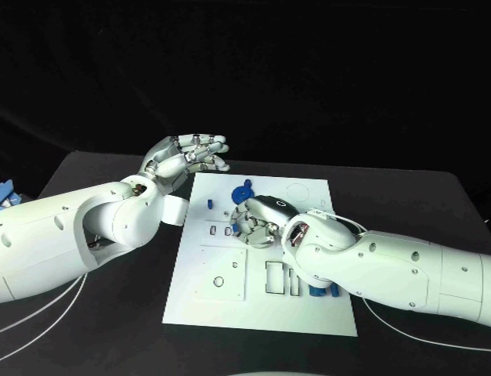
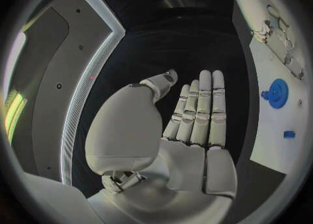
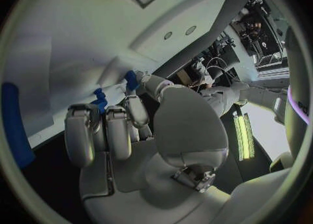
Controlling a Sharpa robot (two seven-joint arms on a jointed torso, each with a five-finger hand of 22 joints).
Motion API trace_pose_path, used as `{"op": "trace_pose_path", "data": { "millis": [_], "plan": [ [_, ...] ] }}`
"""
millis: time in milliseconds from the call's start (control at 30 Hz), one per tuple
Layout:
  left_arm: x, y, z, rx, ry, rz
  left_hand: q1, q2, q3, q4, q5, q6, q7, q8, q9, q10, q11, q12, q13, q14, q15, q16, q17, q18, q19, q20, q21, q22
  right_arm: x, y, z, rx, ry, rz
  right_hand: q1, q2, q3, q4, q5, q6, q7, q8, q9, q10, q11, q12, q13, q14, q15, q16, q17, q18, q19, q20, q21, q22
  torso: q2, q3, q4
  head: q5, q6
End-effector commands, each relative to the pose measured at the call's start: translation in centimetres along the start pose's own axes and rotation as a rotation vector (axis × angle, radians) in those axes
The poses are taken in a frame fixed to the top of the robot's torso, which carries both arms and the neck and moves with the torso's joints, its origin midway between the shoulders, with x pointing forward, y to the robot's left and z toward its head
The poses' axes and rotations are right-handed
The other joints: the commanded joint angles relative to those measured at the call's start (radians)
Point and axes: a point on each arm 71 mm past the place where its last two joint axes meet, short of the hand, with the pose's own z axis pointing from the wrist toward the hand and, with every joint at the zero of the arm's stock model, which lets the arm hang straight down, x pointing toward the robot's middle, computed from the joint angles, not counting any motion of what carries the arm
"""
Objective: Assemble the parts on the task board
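Looks early-ish: right hand (image 1: 259, 223) pinches, I think, a small blue part (image 3: 99, 100) over the task board (image 1: 262, 313), left hand (image 1: 186, 157) empty, fingers out, blue gear (image 1: 243, 193) already seated, most slots unfilled.

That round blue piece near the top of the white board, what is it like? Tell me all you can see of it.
The round blue piece is a flat disc, plastic by its look, with a notched, gear-like rim and a small tab jutting from one side, clearer in the left wrist view. It sits on the task board near its far edge, just beyond the right hand, which lies close but does not plainly touch it. Whether it lies loose or is seated in the board cannot be told.
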Motion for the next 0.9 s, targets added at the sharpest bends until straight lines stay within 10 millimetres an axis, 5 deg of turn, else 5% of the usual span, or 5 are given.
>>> {"op": "trace_pose_path", "data": {
  "millis": [33, 900],
  "plan": [
    [0.16, -0.09, 0.02, 0.007, 0.017, -0.010, -0.006, 0.005, -0.002, -0.006, 0.004, -0.005, 0.021, -0.006, 0.001, -0.006, -0.002, -0.001, 0.001, -0.010, -0.001, 0.004, 0.002, 0.000, -0.004, 0.000, 0.005, 0.001, 0.34, -0.29, -0.21, 0.010, 0.005, 0.002, -0.009, 0.004, -0.002, 0.006, 0.003, 0.005, 0.000, 0.034, 0.018, -0.002, -0.005, -0.005, 0.000, 0.080, -0.006, -0.001, 0.149, -0.011, 0.018, -0.006, -0.004, 0.156, 0.000, -0.0004, -0.0009, 0.000, 0.000],
    [0.19, 0.01, 0.14, 0.006, 0.019, -0.011, -0.006, 0.005, -0.002, -0.006, 0.004, -0.005, 0.021, -0.006, 0.001, -0.006, -0.002, -0.001, 0.001, -0.010, -0.001, 0.004, 0.002, 0.000, -0.004, 0.000, 0.005, 0.001, 0.24, -0.21, -0.34, 0.001, -0.030, 0.047, -0.023, 0.000, -0.007, 0.016, -0.004, -0.009, 0.002, 0.031, 0.017, 0.003, -0.003, -0.001, 0.005, 0.081, -0.005, 0.000, 0.153, -0.012, 0.021, -0.006, -0.001, 0.160, 0.000, -0.0001, -0.0001, -0.003, -0.003]
  ]
}}
